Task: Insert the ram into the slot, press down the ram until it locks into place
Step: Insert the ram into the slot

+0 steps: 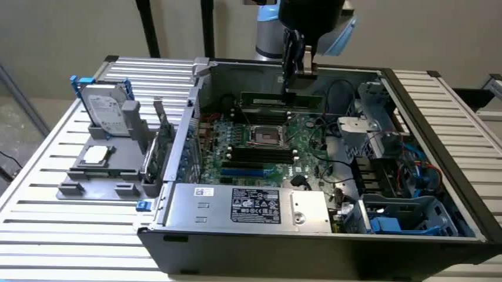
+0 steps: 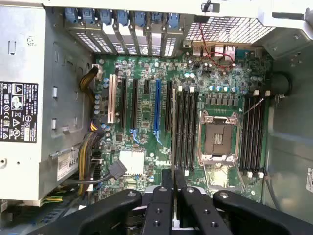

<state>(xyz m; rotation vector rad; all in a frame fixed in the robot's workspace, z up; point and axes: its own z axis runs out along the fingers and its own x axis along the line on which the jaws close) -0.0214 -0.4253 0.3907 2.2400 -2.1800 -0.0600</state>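
Note:
My gripper [image 1: 298,82] hangs over the far side of the open computer case, shut on the ram [image 1: 281,101], a long green stick held level just above the motherboard. In the wrist view the closed fingers [image 2: 164,196] meet at my gripper [image 2: 173,178], and the ram [image 2: 172,127] shows edge-on as a thin pale line. It runs along the edge of a group of parallel black memory slots [image 2: 186,127] beside the CPU socket [image 2: 217,134]. I cannot tell whether the ram touches a slot. A second group of black slots [image 2: 254,132] lies on the socket's other side.
A blue slot [image 2: 157,107] and other expansion slots lie beside the memory slots. The power supply [image 1: 243,205] fills the case's near side, with cable bundles [image 2: 93,152] next to it. A drive cage [image 1: 392,170] is at the exterior view's right. A hard drive [image 1: 106,114] stands on a grey fixture outside the case.

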